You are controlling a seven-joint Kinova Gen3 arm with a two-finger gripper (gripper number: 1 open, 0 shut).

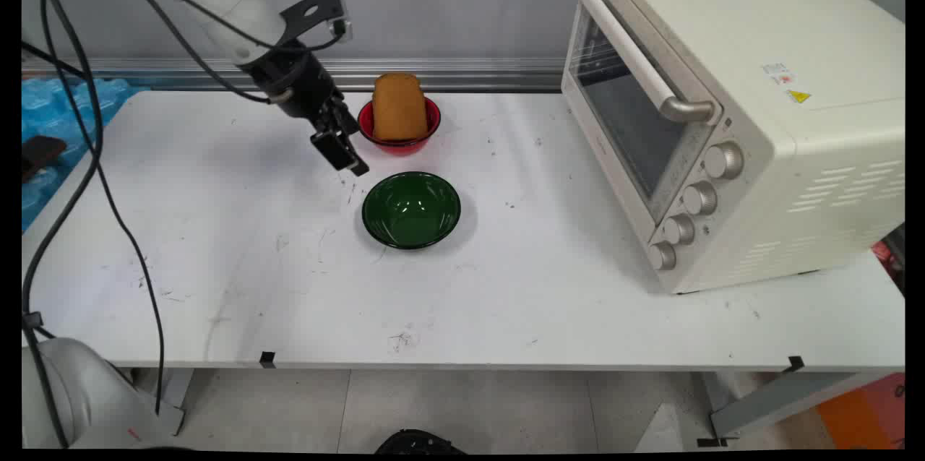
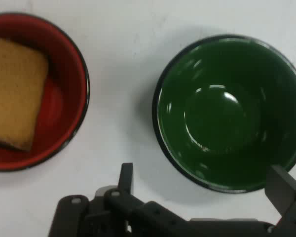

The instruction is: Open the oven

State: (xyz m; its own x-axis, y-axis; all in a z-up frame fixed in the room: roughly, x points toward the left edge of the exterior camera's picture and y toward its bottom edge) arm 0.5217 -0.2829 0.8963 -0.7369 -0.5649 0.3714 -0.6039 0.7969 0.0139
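The black tool (image 1: 347, 154) hangs above the white bench (image 1: 217, 266), just left of two bowls. Its two fingers (image 2: 283, 190) are spread wide apart and hold nothing. In the hand view one finger sits near the green bowl's (image 1: 411, 209) rim, and the other sits on the bare bench between the two bowls.

The green bowl is shiny and has nothing in it. It stands near the middle of the bench.

The red bowl (image 1: 432, 121) stands just behind the green one, closer to the wall. The two bowls do not touch. A brown slice of bread (image 1: 399, 107) leans in the red bowl and sticks up over its rim.

A big cream toaster oven (image 1: 759, 121) stands on the right side of the bench, well apart from the bowls. Its glass door is closed, and four round knobs (image 1: 692, 204) run down its front.

Black cables (image 1: 87, 157) hang from the arm on the left.
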